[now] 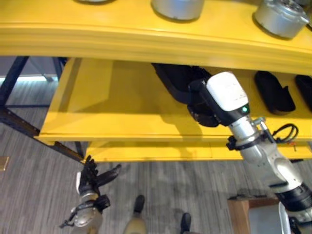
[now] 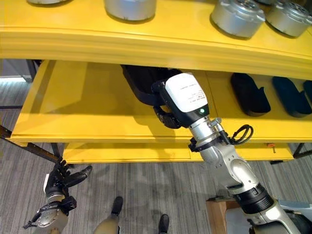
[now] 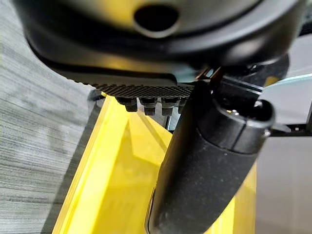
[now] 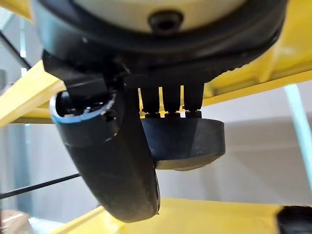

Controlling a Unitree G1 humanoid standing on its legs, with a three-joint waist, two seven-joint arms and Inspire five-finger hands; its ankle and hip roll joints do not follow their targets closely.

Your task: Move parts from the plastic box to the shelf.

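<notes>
We're looking down at a bright yellow metal shelf unit with stacked levels. The top level carries round silver-grey metal parts along it, one more near the middle and another at the far right. The middle level is mostly bare yellow on its left half. On its right half sit long black plastic parts, with another one just beside it.

Our right hand reaches in under the top level, over the middle level. In the right wrist view its fingers are laid over a chunky black plastic part, with the thumb coming round the near side, so it looks like a grip on that piece. From the head views the same black part shows past the hand, far back on the middle level; we can't tell if it touches the yellow surface.

Our left hand hangs low by the shelf's bottom-left corner, above the floor, fingers loosely spread and holding nothing.

The floor is grey striped carpet. A dark metal frame leg runs slantwise at the left, and a brown wooden box corner pokes in at lower right.
</notes>
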